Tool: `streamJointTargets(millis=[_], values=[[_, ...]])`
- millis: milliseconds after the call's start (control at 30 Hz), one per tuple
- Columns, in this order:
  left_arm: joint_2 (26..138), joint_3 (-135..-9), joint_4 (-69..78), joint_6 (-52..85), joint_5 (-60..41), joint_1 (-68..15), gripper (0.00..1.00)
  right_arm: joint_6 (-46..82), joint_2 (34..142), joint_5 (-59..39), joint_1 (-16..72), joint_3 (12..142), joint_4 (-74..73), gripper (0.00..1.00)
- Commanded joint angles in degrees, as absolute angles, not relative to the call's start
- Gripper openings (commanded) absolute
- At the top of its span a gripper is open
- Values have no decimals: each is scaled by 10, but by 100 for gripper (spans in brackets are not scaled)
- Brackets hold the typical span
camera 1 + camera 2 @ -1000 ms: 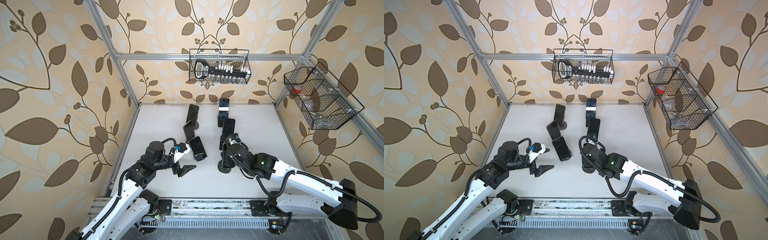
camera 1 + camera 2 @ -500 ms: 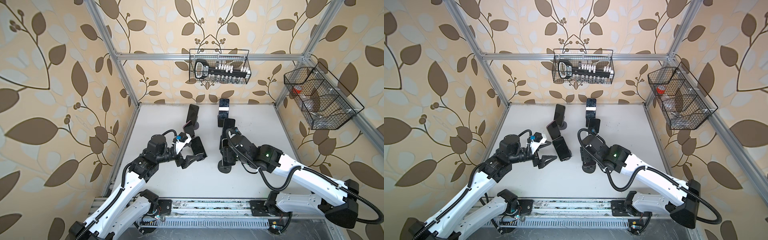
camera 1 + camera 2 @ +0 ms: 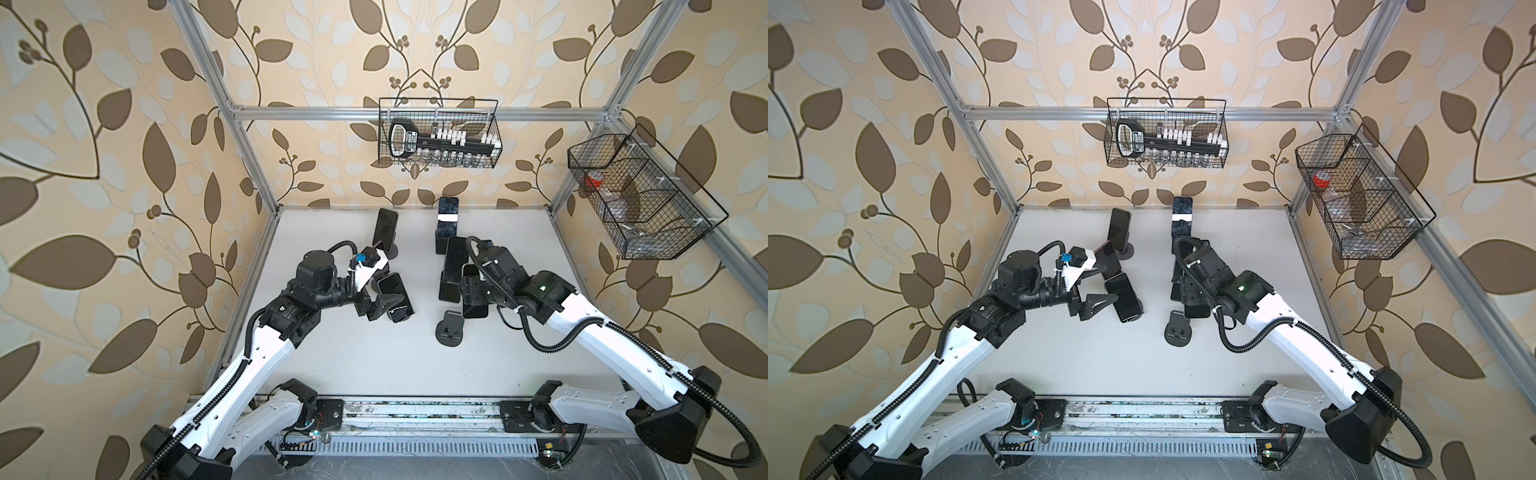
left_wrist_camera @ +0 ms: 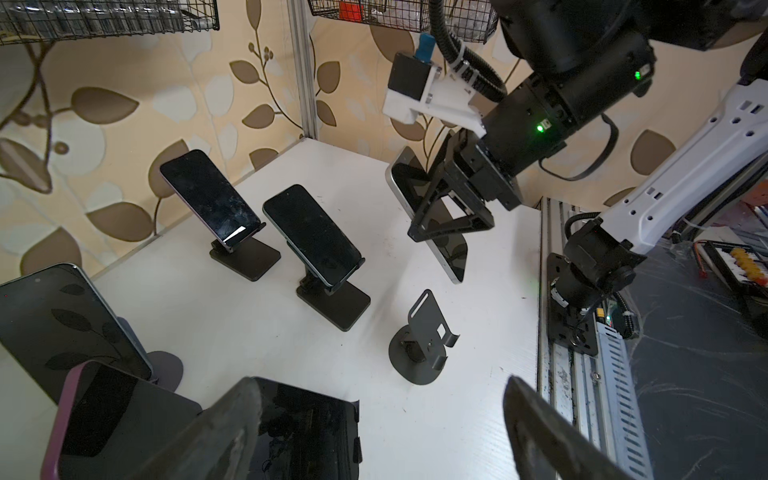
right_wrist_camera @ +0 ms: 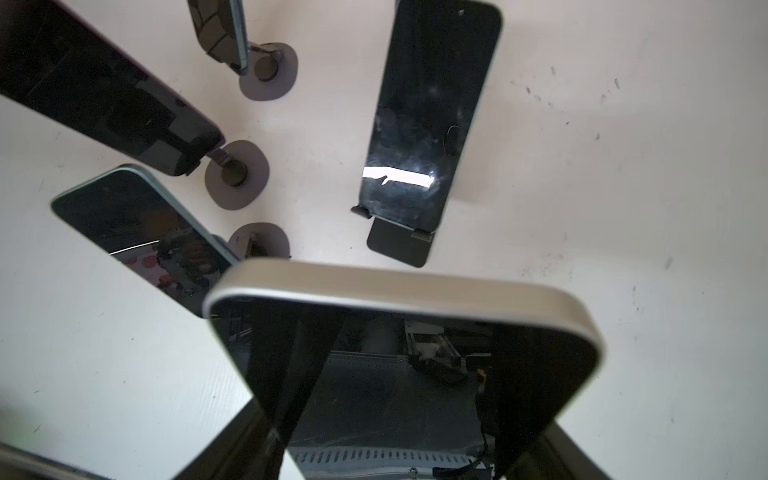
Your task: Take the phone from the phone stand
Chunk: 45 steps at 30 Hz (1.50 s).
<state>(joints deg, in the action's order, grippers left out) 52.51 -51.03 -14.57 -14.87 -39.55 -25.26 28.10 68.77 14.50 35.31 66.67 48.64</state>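
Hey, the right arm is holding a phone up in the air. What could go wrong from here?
1. The right claw holds the held phone clear of the table, near the empty stand. If the grip slips, it could fall onto that stand or the table.
2. The left claw is open, close beside another phone on its stand. A careless move might knock it over.

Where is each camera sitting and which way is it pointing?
Top views: overhead, looking down on the table; both arms show.
Left wrist: on the left arm, facing the right gripper gripping a phone; open left gripper in foreground.
Right wrist: on the right arm, looking down past that phone and its fingers at the table.
Shared: both wrist views show the phone.
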Motion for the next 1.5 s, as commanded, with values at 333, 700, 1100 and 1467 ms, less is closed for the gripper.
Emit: streamJointTargets(millis=[333, 700, 1100, 1467], values=[[560, -550, -72, -123, -363, -322, 90, 126, 745, 94, 189, 690, 453, 44], [646, -599, -56, -136, -340, -363, 90, 130, 806, 64, 134, 681, 400, 44], [730, -639, -21, -122, -311, -388, 89, 114, 908, 38, 95, 740, 381, 45], [815, -708, -24, -91, -272, -403, 89, 104, 1009, 9, 39, 812, 383, 46]])
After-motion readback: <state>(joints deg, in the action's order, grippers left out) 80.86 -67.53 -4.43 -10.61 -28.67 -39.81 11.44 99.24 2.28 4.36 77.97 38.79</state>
